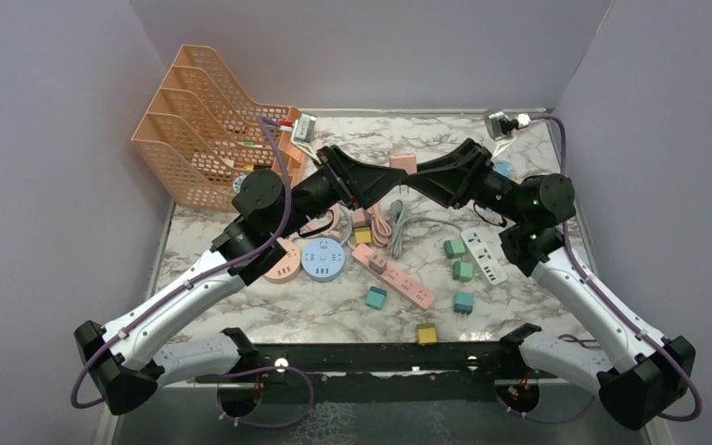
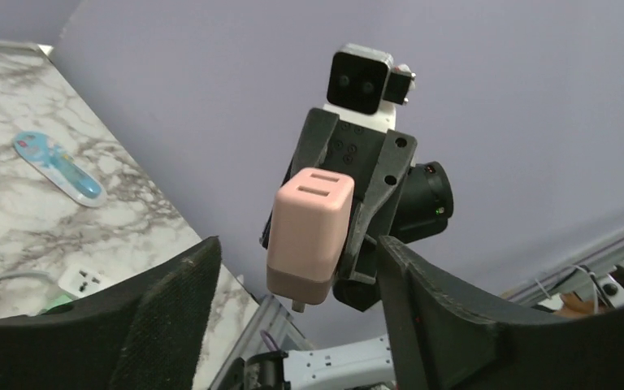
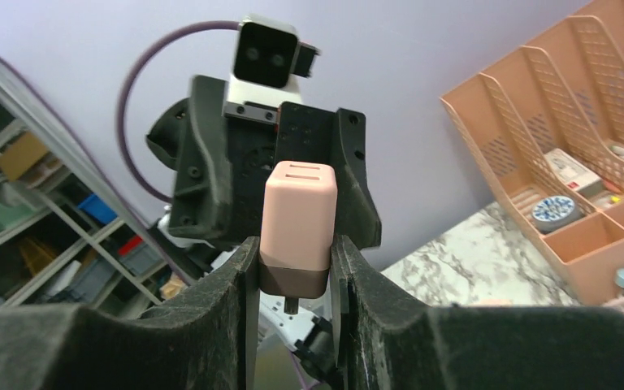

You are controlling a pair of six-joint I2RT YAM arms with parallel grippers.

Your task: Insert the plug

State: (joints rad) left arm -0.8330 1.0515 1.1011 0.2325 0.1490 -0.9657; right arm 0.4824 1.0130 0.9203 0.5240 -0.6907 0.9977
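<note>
Right jaws clamp pink plug (image 3: 299, 215); left jaws open facing it; power strip (image 1: 399, 280) lies on table (image 1: 519, 320)

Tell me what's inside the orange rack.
The orange rack holds a round blue item and a white box in separate slots, seen from the right wrist. Its dividers partly cover the other slots' floors.

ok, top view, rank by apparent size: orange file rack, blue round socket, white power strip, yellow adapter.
1. orange file rack, clearly largest
2. blue round socket and white power strip: too close in area to rank
3. yellow adapter, smallest
</note>
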